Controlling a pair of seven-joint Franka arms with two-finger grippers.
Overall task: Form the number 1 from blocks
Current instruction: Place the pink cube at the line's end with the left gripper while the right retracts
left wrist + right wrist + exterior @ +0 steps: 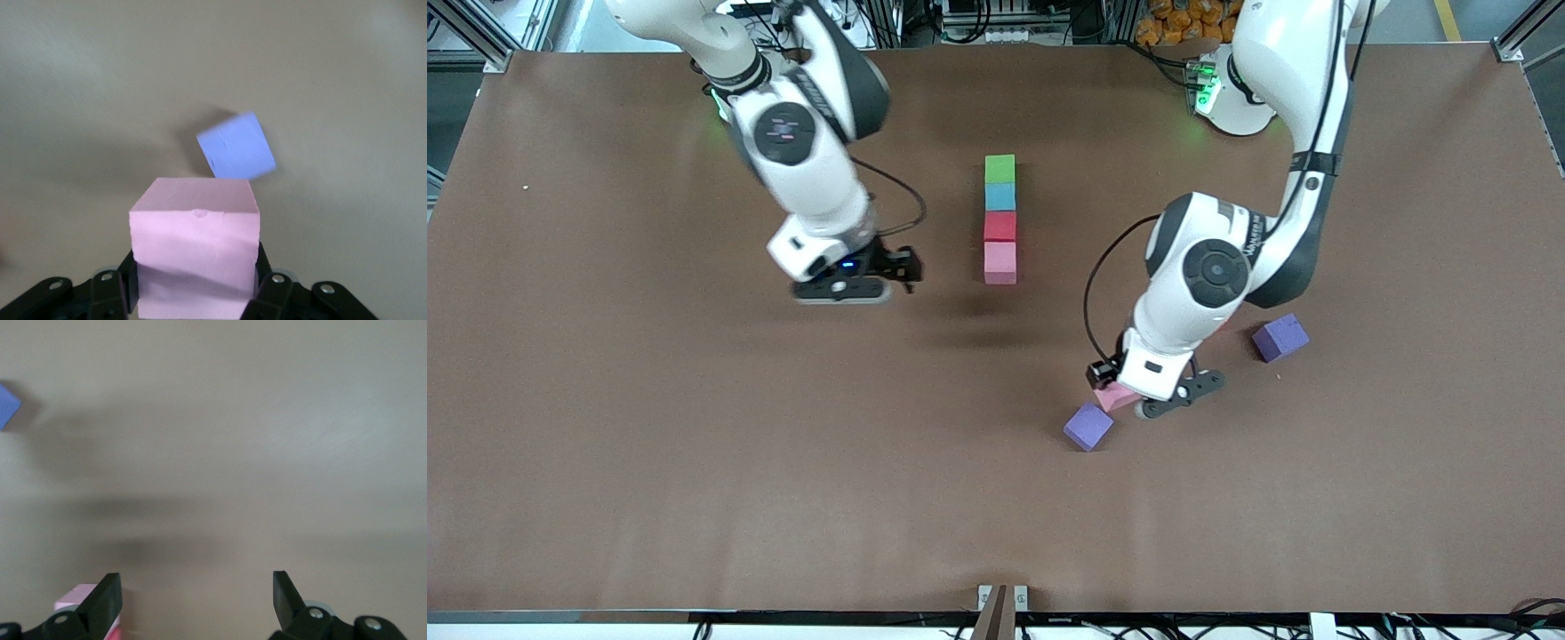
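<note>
Pink block (194, 247), no writing legible.

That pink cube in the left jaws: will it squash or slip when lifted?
The pink cube looks like matte foam, so it is probably very light and grippy rather than slippery. The left gripper sits low on its sides, and a faint crease across its face suggests it gives a little under squeeze. Flat faces mean it should not roll, and it is too high to nudge the purple cube on the table.
</note>
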